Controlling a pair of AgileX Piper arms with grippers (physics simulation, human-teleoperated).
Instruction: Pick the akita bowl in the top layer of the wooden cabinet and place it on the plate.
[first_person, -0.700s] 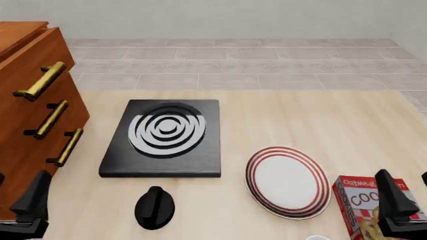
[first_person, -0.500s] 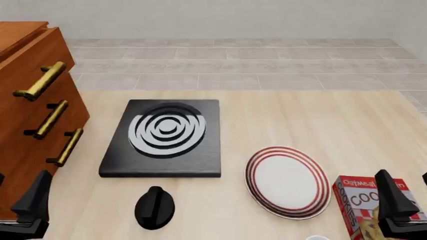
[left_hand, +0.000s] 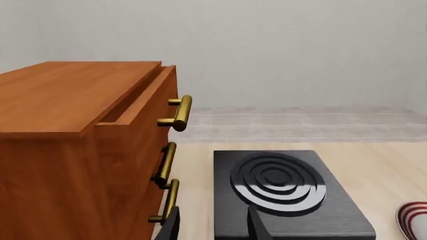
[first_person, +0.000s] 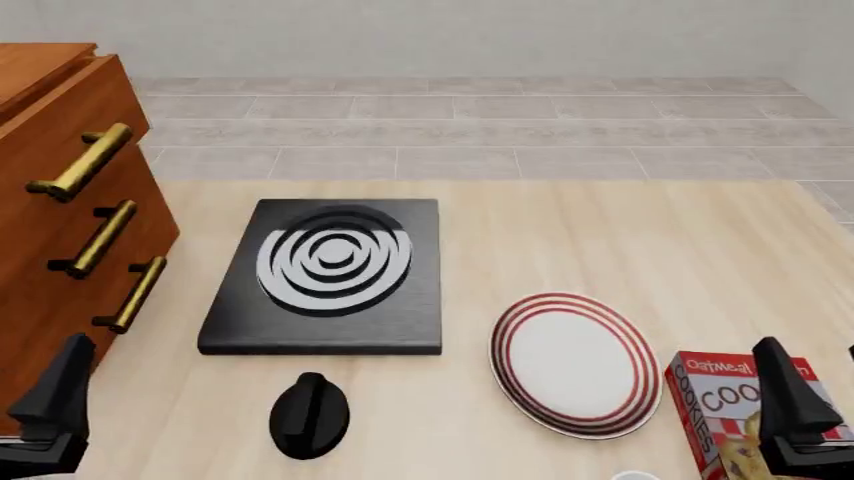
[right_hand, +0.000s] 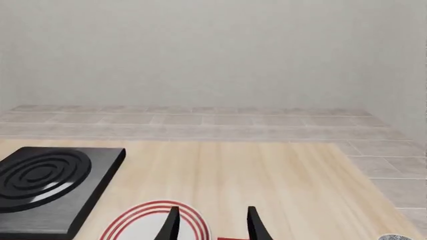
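We've got the wooden cabinet (first_person: 60, 190) out at nine o'clock on the table, its top layer (left_hand: 143, 102) a crack open, and the akita bowl isn't visible in any view. The plate (first_person: 574, 363) sits at about five o'clock, just right of the black stove (first_person: 327, 275). Our left gripper (left_hand: 212, 225) and right gripper (right_hand: 210, 222) both hang with fingers parted, holding nothing.

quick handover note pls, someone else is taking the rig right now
Left gripper: jaws open, empty, low near the wooden cabinet.
Right gripper: jaws open, empty, near the plate.
Top layer is only slightly ajar; the akita bowl is not visible in any view.
Plate is bare, right of the black stove.
Done: nothing yet.
Left: pull the top layer open, lift the bowl out, set it on the plate.
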